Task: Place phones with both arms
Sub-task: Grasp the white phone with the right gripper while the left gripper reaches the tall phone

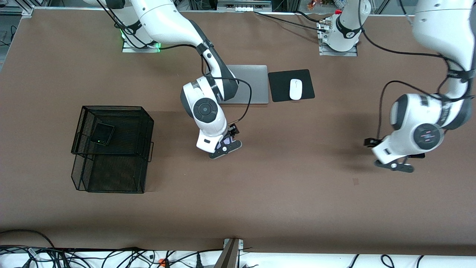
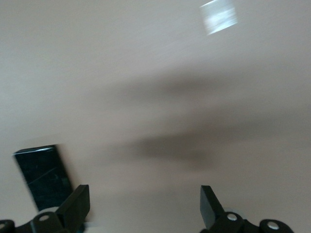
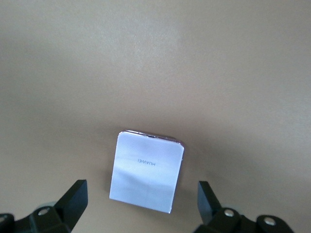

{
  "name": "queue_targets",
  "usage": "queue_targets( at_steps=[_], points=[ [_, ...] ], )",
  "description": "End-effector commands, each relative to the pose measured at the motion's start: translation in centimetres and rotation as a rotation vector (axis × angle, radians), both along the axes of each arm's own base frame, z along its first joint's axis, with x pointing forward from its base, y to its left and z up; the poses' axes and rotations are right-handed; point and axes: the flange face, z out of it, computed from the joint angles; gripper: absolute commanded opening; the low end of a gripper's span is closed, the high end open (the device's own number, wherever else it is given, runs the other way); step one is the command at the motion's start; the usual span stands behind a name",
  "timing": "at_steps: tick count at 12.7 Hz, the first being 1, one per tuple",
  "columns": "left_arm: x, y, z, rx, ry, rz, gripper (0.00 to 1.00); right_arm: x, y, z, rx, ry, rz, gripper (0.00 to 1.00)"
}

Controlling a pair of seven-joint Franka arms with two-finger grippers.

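- The wire basket (image 1: 111,149) sits toward the right arm's end of the bench (image 1: 297,193), and a small squarish black phone (image 1: 102,133) already lies on its upper tier, so one of the three phones looks dealt with.
- The right end effector (image 3: 141,201) hangs low over the white-lavender phone (image 3: 146,171), well apart from the basket toward the middle of the bench. Its fingers (image 3: 73,196) are spread to either side of the phone and grip nothing. The phone lies flat, centred in the gap, which suits a straight descent and a pinch across its short width.
- The left end effector (image 2: 145,204) is over the bench much farther from the basket, at the left arm's end. Its fingers (image 2: 77,201) are also spread and empty.
- The longer black slab (image 2: 43,175) lies flat just beside one of those fingers, not between them, so this arm likely needs to shift sideways before closing.
- The laptop (image 1: 249,83) and the white mouse (image 1: 295,89) on its pad (image 1: 291,85) lie farther from the front camera than the basket and play no part.
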Motion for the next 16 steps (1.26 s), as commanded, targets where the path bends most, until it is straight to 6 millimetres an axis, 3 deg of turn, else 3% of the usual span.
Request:
queue_targets(
  at_steps=[1, 5, 7, 12, 16],
  points=[
    [-3.0, 5.7, 0.0, -0.021, -0.026, -0.042, 1.00, -0.5, 0.4, -1.4, 0.003, -0.007, 0.006, 1.00],
    [-7.3, 13.9, -2.9, -0.055, -0.122, 0.061, 1.00, -1.0, 0.1, -4.0, -0.013, -0.001, -0.038, 1.00],
    [-8.7, 16.4, -4.4, -0.113, -0.156, 0.176, 1.00, -1.2, 0.1, -4.9, -0.020, 0.005, -0.091, 1.00],
    [-10.3, 19.1, -7.0, -0.125, -0.197, 0.242, 1.00, -1.9, 0.7, -6.0, -0.026, 0.010, -0.102, 1.00],
    [-10.3, 19.5, -8.9, -0.131, -0.222, 0.258, 1.00, -2.4, 1.0, -7.2, -0.041, 0.000, -0.101, 1.00]
  ],
)
